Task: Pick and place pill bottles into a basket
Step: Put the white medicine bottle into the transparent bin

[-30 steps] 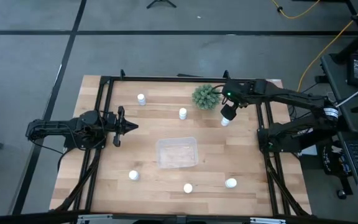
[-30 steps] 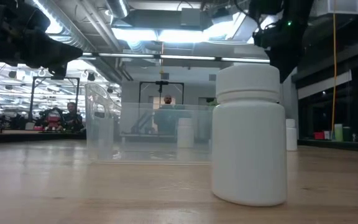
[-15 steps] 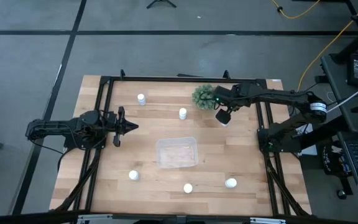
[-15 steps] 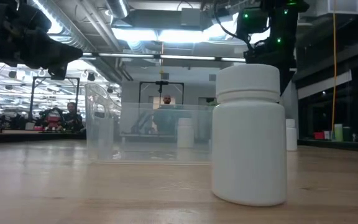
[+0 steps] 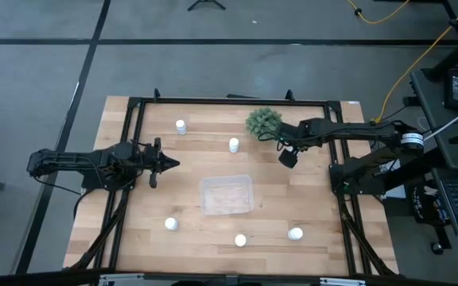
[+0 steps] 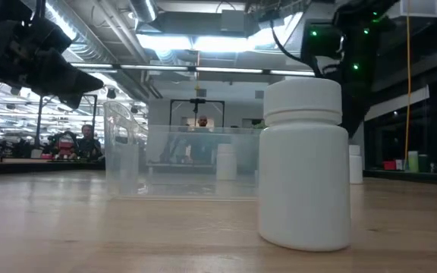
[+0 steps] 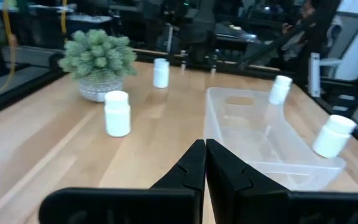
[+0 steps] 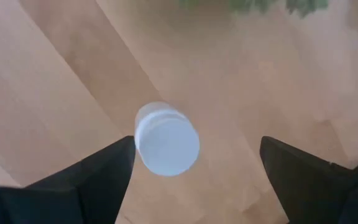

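Bottle (image 8: 166,138) upright, beneath spread right hand (image 8: 191,163), nearer one finger

Plant (image 5: 263,121) crowds the far bottle (image 8: 166,138) — basket (image 5: 227,195) unobstructed above.

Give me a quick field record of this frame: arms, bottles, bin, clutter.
right gripper: open, above a bottle near the plant, not gripping
left gripper: shut, empty, waiting left of the bin
bin: mid-table, no bottles inside
other bottles visible from above: five, all on the table outside the bin
progress: none placed yet
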`<state>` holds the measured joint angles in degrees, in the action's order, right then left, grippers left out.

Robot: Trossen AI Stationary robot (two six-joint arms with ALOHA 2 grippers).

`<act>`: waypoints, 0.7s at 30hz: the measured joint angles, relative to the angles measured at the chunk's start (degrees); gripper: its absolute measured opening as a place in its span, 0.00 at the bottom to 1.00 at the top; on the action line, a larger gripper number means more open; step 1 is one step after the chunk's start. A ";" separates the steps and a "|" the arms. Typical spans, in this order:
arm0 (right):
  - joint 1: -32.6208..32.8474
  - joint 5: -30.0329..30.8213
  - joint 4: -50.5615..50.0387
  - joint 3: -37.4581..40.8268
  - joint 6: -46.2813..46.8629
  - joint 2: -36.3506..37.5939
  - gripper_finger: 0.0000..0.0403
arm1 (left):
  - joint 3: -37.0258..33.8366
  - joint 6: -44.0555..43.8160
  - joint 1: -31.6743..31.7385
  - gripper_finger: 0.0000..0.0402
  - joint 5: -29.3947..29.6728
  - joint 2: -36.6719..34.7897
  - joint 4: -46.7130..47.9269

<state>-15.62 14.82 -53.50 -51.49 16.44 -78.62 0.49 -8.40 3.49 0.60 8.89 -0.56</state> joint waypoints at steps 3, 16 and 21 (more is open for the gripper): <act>-0.13 -0.13 2.34 2.34 -0.12 1.44 0.86 | 0.00 0.92 0.00 0.02 1.52 0.45 -0.04; -0.76 -4.76 8.41 6.10 -0.21 1.91 0.86 | -0.02 3.18 0.00 0.02 2.96 0.54 -0.41; -0.76 -5.04 8.64 6.99 0.06 1.91 0.86 | -0.02 3.18 0.00 0.02 2.93 0.58 -0.41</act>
<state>-16.38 9.78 -44.86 -44.50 16.49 -76.71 0.47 -5.21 3.49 3.53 9.47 -0.97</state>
